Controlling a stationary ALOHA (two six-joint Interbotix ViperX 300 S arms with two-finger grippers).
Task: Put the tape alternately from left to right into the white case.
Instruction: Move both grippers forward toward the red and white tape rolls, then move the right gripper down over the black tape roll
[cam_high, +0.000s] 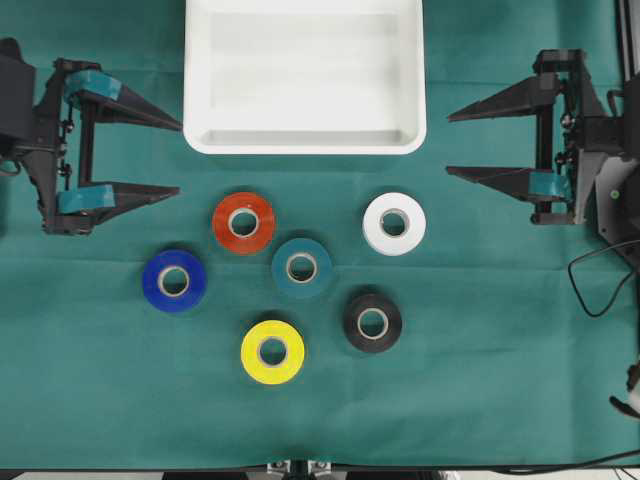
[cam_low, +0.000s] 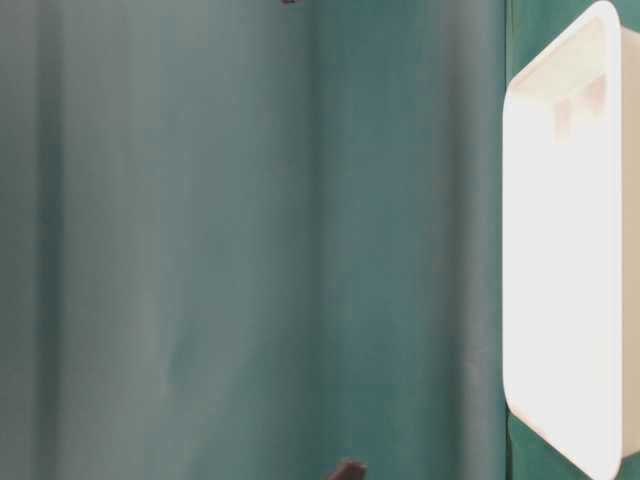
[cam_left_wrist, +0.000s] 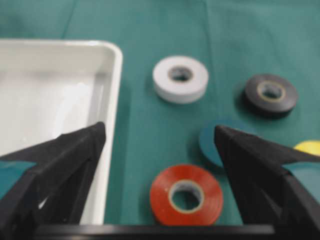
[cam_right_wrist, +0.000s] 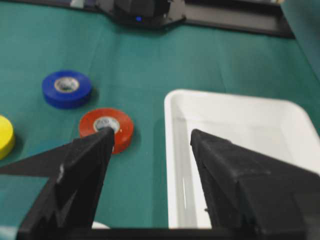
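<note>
- The white case (cam_high: 305, 140) sits at the far edge of the green tabletop (cam_high: 500, 380), about midway along it, with nothing inside.
- All six rolls of tape lie flat on the cloth in front of the case, none touching another.
- The red-orange roll (cam_high: 243, 222) is nearest the case's front left corner; the white roll (cam_high: 394, 223) lies near its front right corner.
- The teal roll (cam_high: 301, 267) sits between them, a little closer to the near edge.
- The blue roll (cam_high: 174, 281) is farthest towards the left edge.
- The black roll (cam_high: 372, 323) lies to the right of the teal one, and the yellow roll (cam_high: 272, 351) is closest to the near edge.
- The left gripper (cam_high: 178, 157) hangs by the left edge, jaws spread wide and holding nothing, tips pointing towards the case.
- The right gripper (cam_high: 450, 143) hangs by the right edge, jaws likewise apart and empty, tips facing the case's right side.
- The table-level view is blurred; green cloth and the case can be made out there.
</note>
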